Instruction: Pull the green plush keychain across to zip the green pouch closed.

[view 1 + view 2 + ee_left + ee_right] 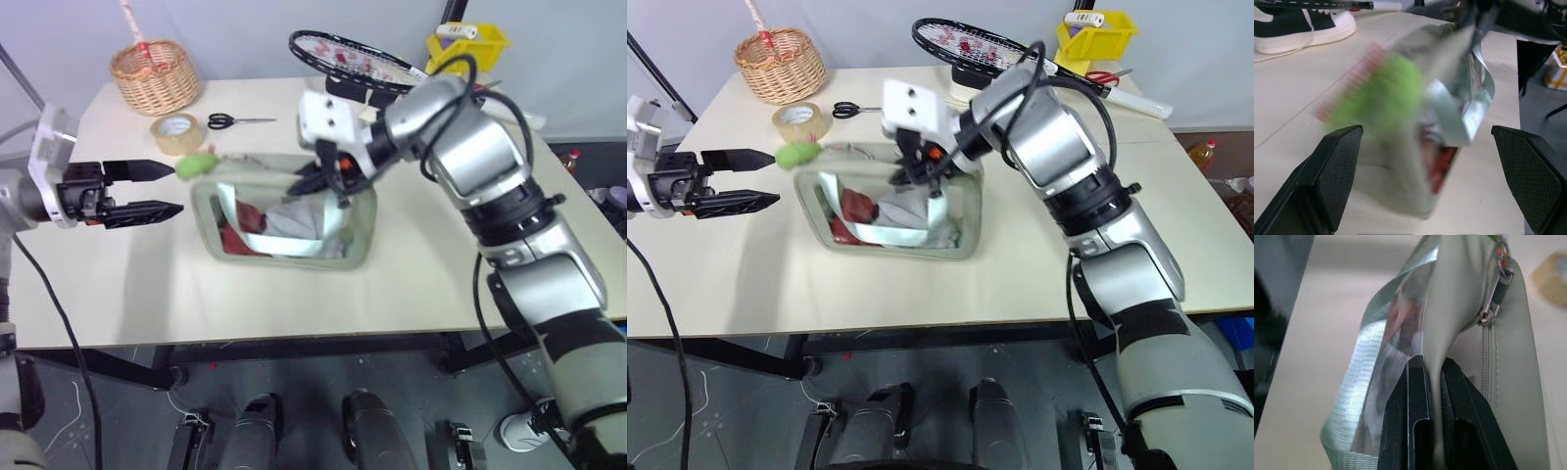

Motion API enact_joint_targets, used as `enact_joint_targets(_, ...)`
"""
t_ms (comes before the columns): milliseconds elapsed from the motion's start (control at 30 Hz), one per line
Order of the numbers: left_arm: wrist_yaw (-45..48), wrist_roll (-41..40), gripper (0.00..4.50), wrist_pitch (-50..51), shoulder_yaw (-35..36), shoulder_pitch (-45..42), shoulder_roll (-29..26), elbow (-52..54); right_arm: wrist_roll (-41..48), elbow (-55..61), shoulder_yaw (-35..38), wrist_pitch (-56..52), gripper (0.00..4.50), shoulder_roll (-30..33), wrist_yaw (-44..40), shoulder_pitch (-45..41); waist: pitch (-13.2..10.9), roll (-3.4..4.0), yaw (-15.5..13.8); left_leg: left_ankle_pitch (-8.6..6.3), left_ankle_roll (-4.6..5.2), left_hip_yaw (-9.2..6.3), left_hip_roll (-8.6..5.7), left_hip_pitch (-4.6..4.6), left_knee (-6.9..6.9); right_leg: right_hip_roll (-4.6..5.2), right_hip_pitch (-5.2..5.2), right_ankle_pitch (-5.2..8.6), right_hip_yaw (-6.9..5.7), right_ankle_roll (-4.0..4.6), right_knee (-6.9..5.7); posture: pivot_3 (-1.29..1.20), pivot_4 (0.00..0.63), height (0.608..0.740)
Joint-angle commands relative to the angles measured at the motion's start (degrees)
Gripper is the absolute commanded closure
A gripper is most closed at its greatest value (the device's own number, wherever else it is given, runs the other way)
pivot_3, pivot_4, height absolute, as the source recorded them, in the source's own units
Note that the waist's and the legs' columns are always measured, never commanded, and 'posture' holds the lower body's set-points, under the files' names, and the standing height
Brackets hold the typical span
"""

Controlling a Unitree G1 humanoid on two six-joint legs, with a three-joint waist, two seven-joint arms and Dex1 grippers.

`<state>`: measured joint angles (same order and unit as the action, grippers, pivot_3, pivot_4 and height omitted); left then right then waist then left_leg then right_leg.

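Right arm: it reaches in from the right side, bent over the middle of the table (118,284), and its wrist is turned so that the right gripper (312,180) points to the left and downward.
Right gripper: its two black fingers (1415,396) are pressed together on a fold of the soft upper edge of the green pouch (284,211); the fabric runs up from between them in the right wrist view.
Left arm: it comes in from the left edge, about level, and the left gripper (162,189) points to the right, toward the pouch.
Left gripper: its jaws stand wide apart and hold nothing; the upper finger tip is just beside the plush, and I cannot tell if it touches.
Green plush keychain (194,164): one, at the left far corner of the pouch, near the tape roll (177,133).
Green pouch: one, in the middle of the table; its long axis runs from left to right, and the clear panel faces up with red things inside.
Zipper: a metal slider (1490,313) sits on the pouch's edge, close to the right fingers.
Other things: one basket, two pairs of scissors, one racket, one yellow bin (468,46).
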<state>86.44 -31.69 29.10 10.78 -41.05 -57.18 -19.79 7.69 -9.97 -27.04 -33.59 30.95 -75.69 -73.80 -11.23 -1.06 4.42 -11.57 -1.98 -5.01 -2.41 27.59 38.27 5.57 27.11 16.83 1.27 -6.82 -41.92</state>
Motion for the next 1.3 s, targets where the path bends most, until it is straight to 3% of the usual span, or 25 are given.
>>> enact_joint_targets(33, 0.69, 0.10, 0.00, -0.95, 0.41, -1.44, -0.46, -0.01, -2.78, 4.56, 0.37, 3.18, 4.44, 1.34, 0.55, 0.43, 0.00, 0.00, 0.15, 0.00, 0.00, 0.03, 0.02, 0.00, 0.00, 0.01, 0.06, 0.02, 0.00, 0.03, -0.06, 0.00, 0.150, 0.659)
enact_joint_targets(233, 1.00, 0.18, 0.00, -0.99, -0.10, -1.95, -0.38, -0.54, -3.22, 10.56, 0.70, 0.69, 4.44, 3.22, -0.12, 4.34, 0.00, 0.00, -0.43, 0.00, -0.01, 0.02, 0.03, 0.00, 0.06, 0.02, 0.04, 0.04, -0.01, 0.08, -0.09, 0.00, 0.150, 0.659)
enact_joint_targets(500, 1.40, 0.69, 0.00, -1.14, -1.16, -2.68, 0.11, -0.97, -3.15, 12.44, 2.01, -11.41, 4.44, 0.33, 6.56, 4.20, 0.01, -0.01, -0.34, 0.01, -0.01, -0.01, 0.05, -0.07, 0.06, 0.01, 0.00, 0.05, -0.02, 0.10, -0.12, 0.00, 0.150, 0.659)
enact_joint_targets(1267, 2.74, 1.89, 0.00, -1.15, -2.14, -4.28, 0.43, -1.51, -0.96, 13.13, 2.70, -16.87, 4.44, -1.12, 11.95, 4.24, 0.01, -0.02, -0.42, 0.01, -0.02, 0.00, 0.04, -0.07, 0.07, 0.01, -0.01, 0.05, -0.02, 0.10, -0.14, 0.00, 0.150, 0.659)
enact_joint_targets(1300, 2.71, 1.89, 0.00, -1.12, -2.16, -4.32, 0.50, -1.48, -0.90, 13.43, 2.57, -16.74, 4.13, -1.11, 11.92, 4.50, 0.01, -0.02, -0.42, 0.01, -0.02, -0.01, 0.04, -0.07, 0.07, 0.01, -0.01, 0.05, -0.03, 0.10, -0.14, 0.00, 0.150, 0.659)
